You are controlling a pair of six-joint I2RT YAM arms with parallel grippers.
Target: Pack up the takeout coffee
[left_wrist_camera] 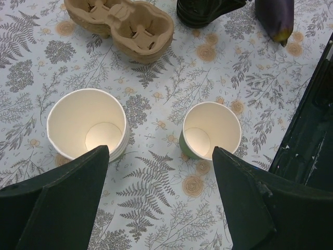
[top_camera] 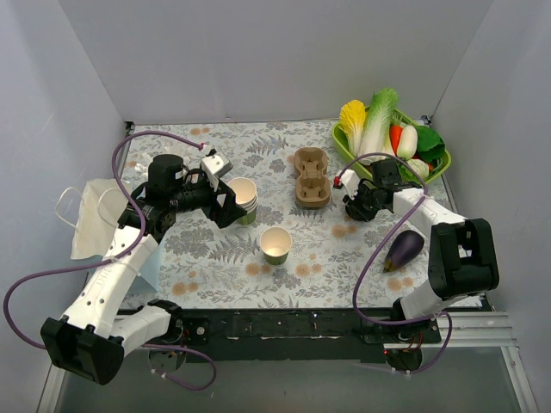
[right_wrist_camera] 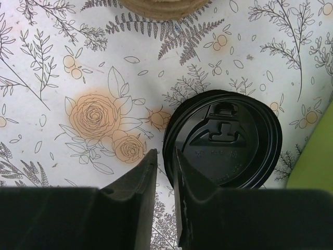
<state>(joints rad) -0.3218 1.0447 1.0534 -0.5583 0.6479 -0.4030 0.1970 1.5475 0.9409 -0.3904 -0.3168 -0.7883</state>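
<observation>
No cup with a lid on it shows in any view. A stack of loose black lids [right_wrist_camera: 223, 140] lies on the floral cloth by the green basket. My right gripper [right_wrist_camera: 165, 153] is nearly shut, its fingertips pinching the lids' left rim; it also shows in the top view [top_camera: 355, 206]. A single lidless cream-and-green cup [top_camera: 275, 244] stands mid-table, also in the left wrist view [left_wrist_camera: 210, 130]. A stack of lidless cups [top_camera: 244, 196] stands to its left, also in the left wrist view [left_wrist_camera: 86, 122]. My left gripper [left_wrist_camera: 161, 153] is open and empty, high above the cloth by the stack of cups.
A brown pulp cup carrier [top_camera: 311, 178] lies behind the cups. A green basket [top_camera: 340, 142] of vegetables sits at the back right. An eggplant [top_camera: 403, 249] lies at the right. A white bag [top_camera: 95, 215] lies at the left edge.
</observation>
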